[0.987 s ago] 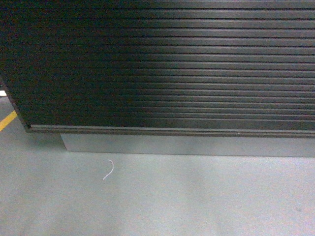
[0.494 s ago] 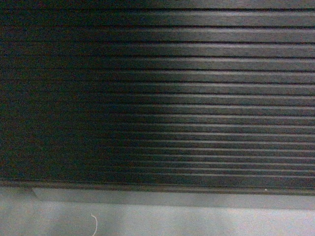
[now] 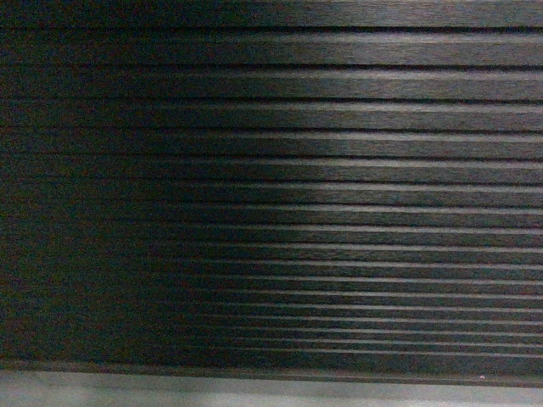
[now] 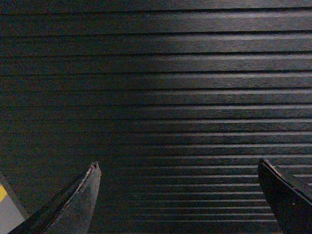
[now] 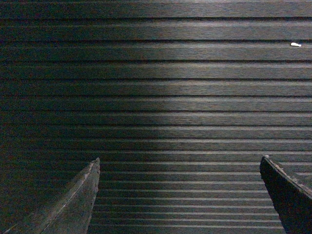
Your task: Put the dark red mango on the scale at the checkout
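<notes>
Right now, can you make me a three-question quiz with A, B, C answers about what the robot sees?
1. What fills the head view?
A. a ribbed panel
B. a fruit shelf
C. a window

2. What colour is the strip under the panel?
A. red
B. grey
C. yellow

3. How do the two pincers stand?
A. both open and empty
B. both holding fruit
C. one shut on a cup

Answers: 1 A, the dark panel with level ribs spans the whole view. 2 B, a grey plinth runs along the bottom edge. 3 A, the left pincer and the right pincer each show two fingers far apart with only panel between them.
</notes>
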You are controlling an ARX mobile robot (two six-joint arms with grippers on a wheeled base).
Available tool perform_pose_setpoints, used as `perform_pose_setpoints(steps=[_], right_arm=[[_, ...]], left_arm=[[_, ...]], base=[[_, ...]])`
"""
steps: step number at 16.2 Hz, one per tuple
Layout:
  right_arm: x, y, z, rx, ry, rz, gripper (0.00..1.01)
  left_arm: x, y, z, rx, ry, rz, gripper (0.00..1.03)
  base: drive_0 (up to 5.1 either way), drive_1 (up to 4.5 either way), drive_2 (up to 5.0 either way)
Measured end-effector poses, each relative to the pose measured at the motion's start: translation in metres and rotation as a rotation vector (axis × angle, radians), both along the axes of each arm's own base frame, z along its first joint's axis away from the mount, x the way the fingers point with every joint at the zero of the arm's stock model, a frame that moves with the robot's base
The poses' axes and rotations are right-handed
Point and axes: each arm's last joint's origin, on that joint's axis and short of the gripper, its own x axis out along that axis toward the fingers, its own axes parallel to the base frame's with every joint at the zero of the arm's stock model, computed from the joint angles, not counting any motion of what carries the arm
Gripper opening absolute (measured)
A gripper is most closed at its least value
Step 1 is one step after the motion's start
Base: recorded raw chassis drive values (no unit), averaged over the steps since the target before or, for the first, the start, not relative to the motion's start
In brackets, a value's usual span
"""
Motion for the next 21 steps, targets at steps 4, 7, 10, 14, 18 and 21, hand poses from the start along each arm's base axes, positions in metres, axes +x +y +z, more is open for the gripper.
perform_pose_setpoints(steps=[4,7,10,14,18,21], right_arm=[[0.0,0.0,0.0001,0.0,-0.001,0.0,0.98],[0.0,0.0,0.0001,0.0,-0.001,0.0,0.98],[0.0,0.0,0.0001,0.0,-0.001,0.0,0.98],[0.0,0.0,-0.0002,0.0,0.002,0.0,0.98],[0.0,0.0,-0.0002,0.0,0.002,0.0,0.98],[0.0,0.0,0.0,0.0,0.0,0.0,0.98]], left_arm=[[0.0,0.0,0.0001,0.0,-0.001,0.0,0.98],[0.0,0.0,0.0001,0.0,-0.001,0.0,0.98],[0.0,0.0,0.0001,0.0,-0.001,0.0,0.98],[0.0,0.0,-0.0001,0.0,0.001,0.0,0.98],[0.0,0.0,0.0,0.0,0.001,-0.002,0.98],[0.0,0.0,0.0,0.0,0.0,-0.001,0.98]], base=[[0.0,0.0,0.0],[0.0,0.0,0.0],[0.0,0.0,0.0],[0.0,0.0,0.0],[0.0,0.0,0.0],[0.0,0.0,0.0]])
